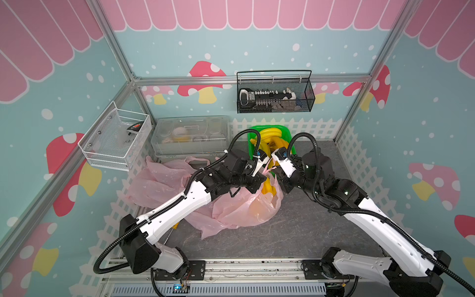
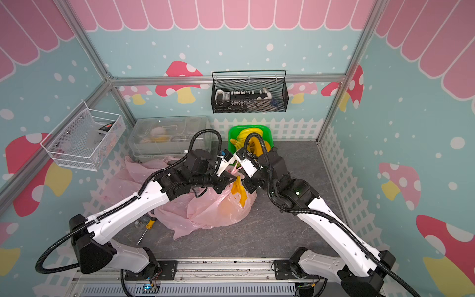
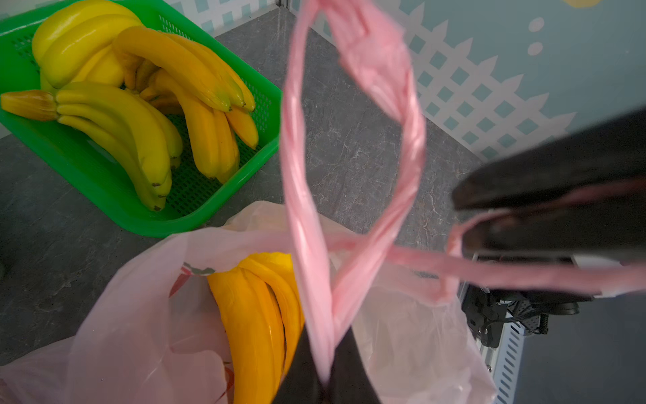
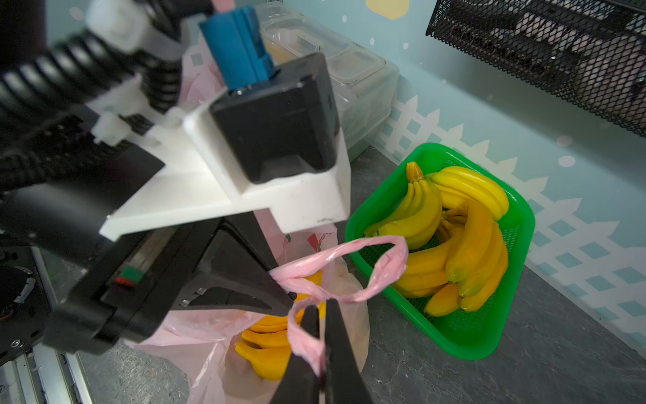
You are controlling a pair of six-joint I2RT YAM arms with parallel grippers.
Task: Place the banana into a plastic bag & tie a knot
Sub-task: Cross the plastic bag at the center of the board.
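Observation:
A yellow banana (image 3: 251, 314) bunch lies inside the open pink plastic bag (image 1: 244, 208), which shows in both top views near the table's middle (image 2: 221, 208). My left gripper (image 3: 327, 328) is shut on one twisted handle (image 3: 349, 140), whose loop stands up above the bag. My right gripper (image 4: 321, 306) is shut on the other handle (image 4: 302, 337). The two grippers meet tip to tip over the bag's mouth (image 1: 267, 174). The right-held handle (image 3: 489, 273) crosses the left-held loop just above the bananas. I cannot tell whether it passes through the loop.
A green basket (image 1: 289, 133) with several banana bunches stands just behind the bag. A clear lidded box (image 1: 190, 133) sits at the back left, with spare pink bags (image 1: 159, 185) in front of it. A small yellow-handled tool (image 2: 150, 223) lies under the left arm.

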